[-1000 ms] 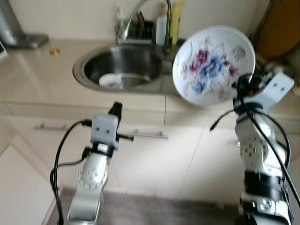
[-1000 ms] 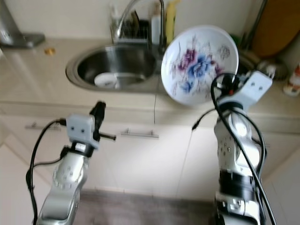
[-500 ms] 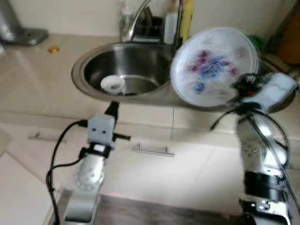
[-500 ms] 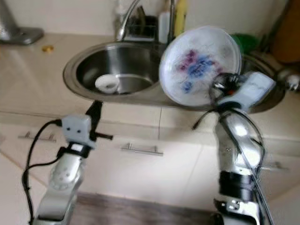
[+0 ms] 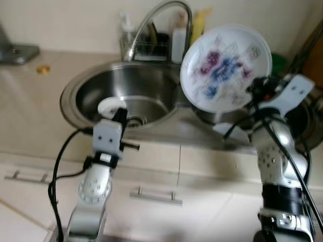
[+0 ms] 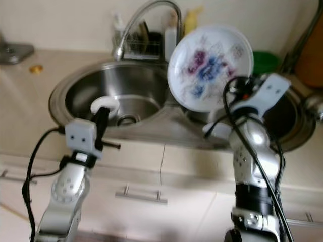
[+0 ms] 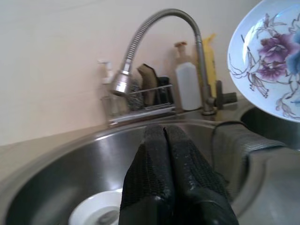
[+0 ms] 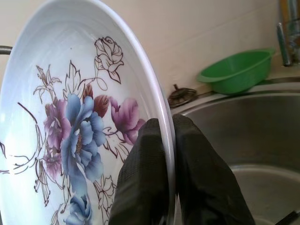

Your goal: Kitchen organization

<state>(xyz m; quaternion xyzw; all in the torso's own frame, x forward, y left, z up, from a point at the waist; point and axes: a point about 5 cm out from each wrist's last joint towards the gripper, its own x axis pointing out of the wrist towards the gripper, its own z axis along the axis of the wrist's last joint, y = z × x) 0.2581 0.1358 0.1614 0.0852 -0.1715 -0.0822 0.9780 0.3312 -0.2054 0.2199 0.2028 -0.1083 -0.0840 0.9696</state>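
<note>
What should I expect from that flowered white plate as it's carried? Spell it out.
The flowered white plate looks like glazed ceramic, so probably stiff, slick and breakable. The right gripper pinches only its thin rim between two fingers, with the plate held on edge above the steel sink, so it may pivot or slip.

A pale beige surface [image 5: 30,101] is fitted with a steel sink [image 5: 151,103]. A small golden object [image 5: 43,69] is seen on it.

White floral plate [image 5: 225,67], blue-purple blooms, held on edge, rim pinched by right tool [image 8: 169,154], above sink [image 5: 75,91].
</note>
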